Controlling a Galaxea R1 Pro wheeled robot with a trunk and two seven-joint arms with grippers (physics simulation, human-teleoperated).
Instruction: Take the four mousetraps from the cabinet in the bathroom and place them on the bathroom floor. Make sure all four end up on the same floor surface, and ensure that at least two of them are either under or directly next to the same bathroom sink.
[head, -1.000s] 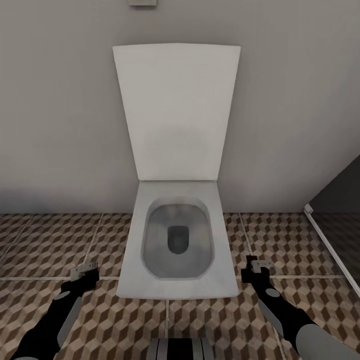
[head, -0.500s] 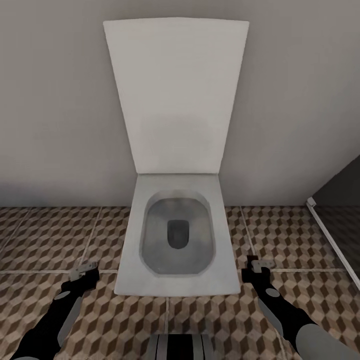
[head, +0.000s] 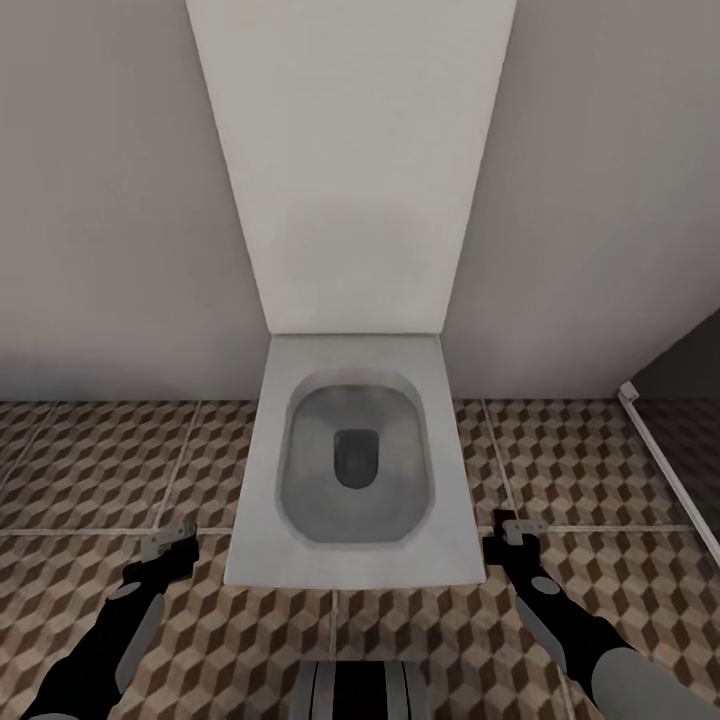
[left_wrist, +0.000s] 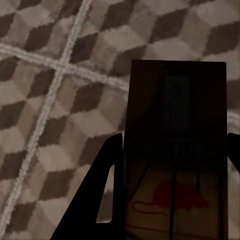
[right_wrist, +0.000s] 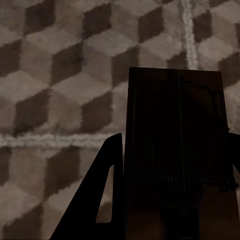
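Two grippers each hold one trap between their fingers. The left gripper (head: 168, 543), at the lower left of the head view, is closed on the left trap (left_wrist: 175, 150), a brown board with dark wire and a red mouse shape. The right gripper (head: 515, 532), at the lower right, is closed on the right trap (right_wrist: 175, 150), dark with thin wires. Both hang over the cube-pattern floor (head: 90, 470). Since a moment ago the view has shifted, so the toilet (head: 350, 470) looks nearer and its lid top is cut off.
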